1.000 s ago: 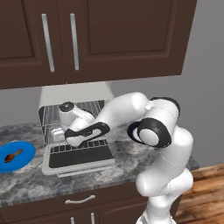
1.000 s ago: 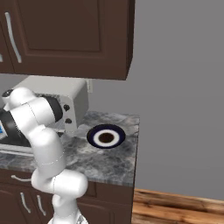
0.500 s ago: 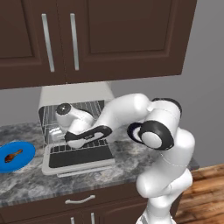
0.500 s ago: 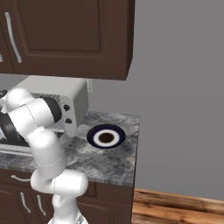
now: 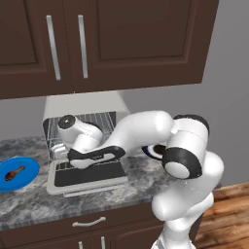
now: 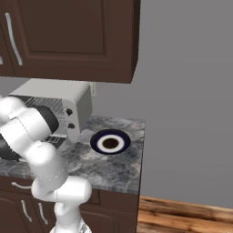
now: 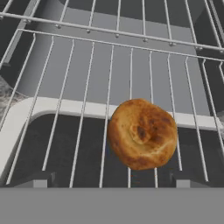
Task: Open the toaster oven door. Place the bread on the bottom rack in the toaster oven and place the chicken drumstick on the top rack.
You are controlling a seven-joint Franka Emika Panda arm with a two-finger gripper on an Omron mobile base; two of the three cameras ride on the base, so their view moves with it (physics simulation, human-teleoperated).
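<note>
Drumstick (image 5: 14, 171): far left on blue plate (image 5: 30, 166), untouched.
Bread (image 7: 142, 133): lying on bottom rack (image 7: 78, 78), near its front edge (over the open door).
Gripper (image 7: 111, 179): wide, empty; retreat could snag wires, roll bread off.

Dark brown wall cabinets (image 5: 102, 44) across the top of the left base view, with two vertical silver handles (image 5: 52, 46) at upper left. Below them a plain grey wall (image 6: 186, 91) — broad and bare on the right of the right base view. Mottled grey stone counter (image 6: 118, 166) at mid-frame, over dark base cabinets (image 5: 92, 226) with silver pulls. Wood-plank floor (image 6: 182, 218) at lower right — warm brown. Even, soft light.
</note>
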